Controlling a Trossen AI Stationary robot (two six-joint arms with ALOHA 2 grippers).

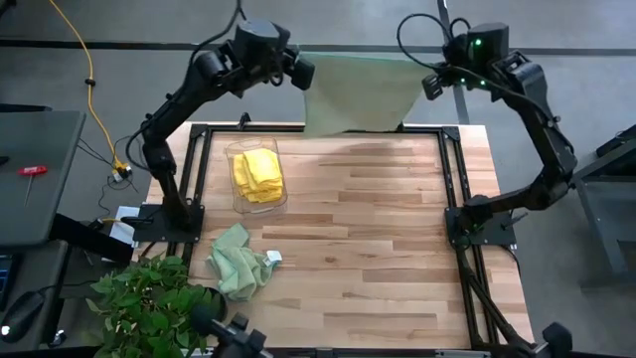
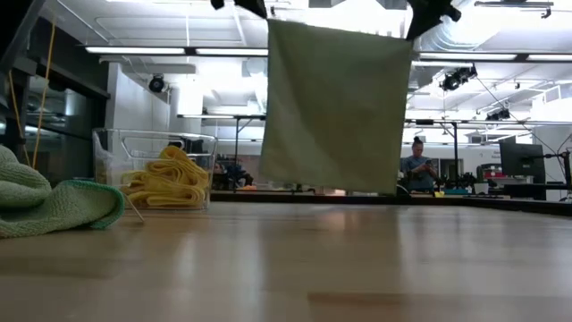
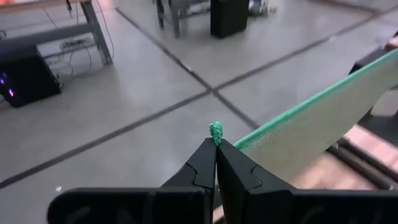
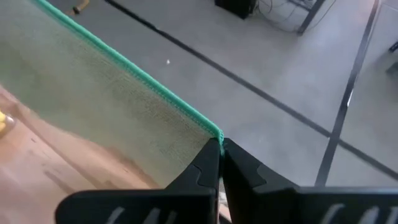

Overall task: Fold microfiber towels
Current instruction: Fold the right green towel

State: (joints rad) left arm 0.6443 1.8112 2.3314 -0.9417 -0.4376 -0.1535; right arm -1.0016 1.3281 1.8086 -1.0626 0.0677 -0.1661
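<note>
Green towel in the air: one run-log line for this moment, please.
green towel hanging spread | left gripper shut on corner | right gripper shut on other corner | above table far edge

No text, label, brand, number or sign is readable in any view.

Both arms reach up to the top of the high view. The left gripper (image 1: pixel 303 72) sits at upper centre-left, jaws pinched tight on a corner of the sage green towel (image 1: pixel 358 94). The right gripper (image 1: pixel 433 86) sits at upper right, jaws likewise clamped on the opposite top corner, with both wrists level.
</note>
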